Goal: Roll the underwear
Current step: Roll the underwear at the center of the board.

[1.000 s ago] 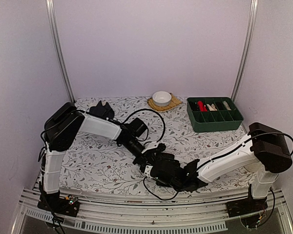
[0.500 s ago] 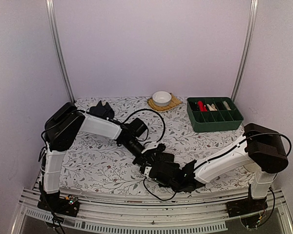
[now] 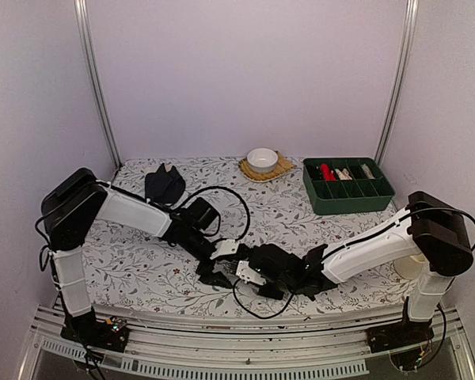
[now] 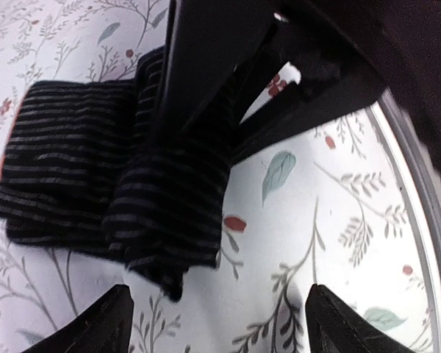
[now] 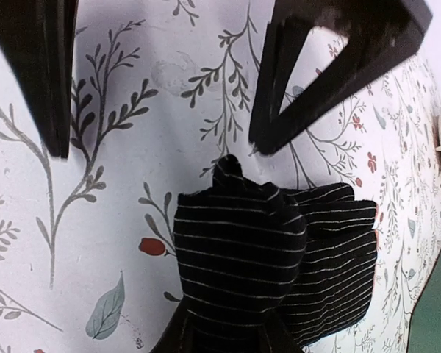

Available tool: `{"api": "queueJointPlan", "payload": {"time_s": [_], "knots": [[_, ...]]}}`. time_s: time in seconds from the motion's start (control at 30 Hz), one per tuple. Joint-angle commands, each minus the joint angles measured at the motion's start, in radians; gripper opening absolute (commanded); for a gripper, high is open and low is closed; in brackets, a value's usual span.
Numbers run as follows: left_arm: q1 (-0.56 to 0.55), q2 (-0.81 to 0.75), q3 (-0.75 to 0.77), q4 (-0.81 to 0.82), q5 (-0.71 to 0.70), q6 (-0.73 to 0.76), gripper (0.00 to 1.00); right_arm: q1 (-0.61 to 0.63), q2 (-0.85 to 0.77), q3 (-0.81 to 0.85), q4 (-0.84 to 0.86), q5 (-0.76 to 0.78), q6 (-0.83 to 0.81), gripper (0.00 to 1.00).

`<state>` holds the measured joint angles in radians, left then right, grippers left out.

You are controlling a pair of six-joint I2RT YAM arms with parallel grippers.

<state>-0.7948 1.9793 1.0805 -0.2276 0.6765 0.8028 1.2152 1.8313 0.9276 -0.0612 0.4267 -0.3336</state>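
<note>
A black underwear (image 5: 242, 250) with thin pale stripes lies part-rolled on the flowered cloth near the table's front edge. My right gripper (image 5: 228, 334) is shut on its near end, the roll bulging ahead of the fingers. In the left wrist view the same underwear (image 4: 110, 198) lies left of centre, with an orange-red edge at its far left. My left gripper (image 4: 220, 323) stands open just short of it, holding nothing. From above, the left gripper (image 3: 216, 275) and right gripper (image 3: 252, 277) face each other closely. Another black underwear (image 3: 165, 184) lies at the back left.
A white bowl (image 3: 262, 158) sits on a yellow mat (image 3: 282, 168) at the back centre. A green compartment tray (image 3: 356, 198) with several small items stands at the back right. A black cable (image 3: 249, 315) hangs over the front edge below the grippers.
My left gripper has opened, let go of the underwear and drawn back left with its arm. My right gripper has shut on the roll.
</note>
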Motion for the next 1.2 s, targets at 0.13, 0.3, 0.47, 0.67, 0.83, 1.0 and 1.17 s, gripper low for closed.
{"api": "queueJointPlan", "payload": {"time_s": [0.13, 0.3, 0.47, 0.67, 0.83, 1.0, 1.17], "knots": [[0.038, -0.243, -0.305, 0.391, -0.119, 0.082, 0.86, -0.062, 0.010, 0.036, -0.164, -0.305, 0.063, 0.18], [0.037, -0.286, -0.413, 0.508, -0.127, 0.156, 0.85, -0.104, 0.030, 0.089, -0.218, -0.451, 0.082, 0.18], [0.035, -0.290, -0.473, 0.576, -0.105, 0.226, 0.82, -0.169, 0.067, 0.152, -0.270, -0.673, 0.098, 0.18], [0.006, -0.306, -0.504, 0.634, -0.116, 0.234, 0.72, -0.195, 0.161, 0.240, -0.346, -0.791, 0.106, 0.18], [-0.026, -0.332, -0.559, 0.721, -0.121, 0.243, 0.70, -0.215, 0.209, 0.275, -0.378, -0.862, 0.118, 0.18], [-0.060, -0.319, -0.568, 0.741, -0.170, 0.274, 0.62, -0.232, 0.225, 0.327, -0.397, -0.908, 0.124, 0.18], [-0.087, -0.294, -0.587, 0.804, -0.240, 0.293, 0.60, -0.236, 0.244, 0.354, -0.428, -0.926, 0.130, 0.23]]}}
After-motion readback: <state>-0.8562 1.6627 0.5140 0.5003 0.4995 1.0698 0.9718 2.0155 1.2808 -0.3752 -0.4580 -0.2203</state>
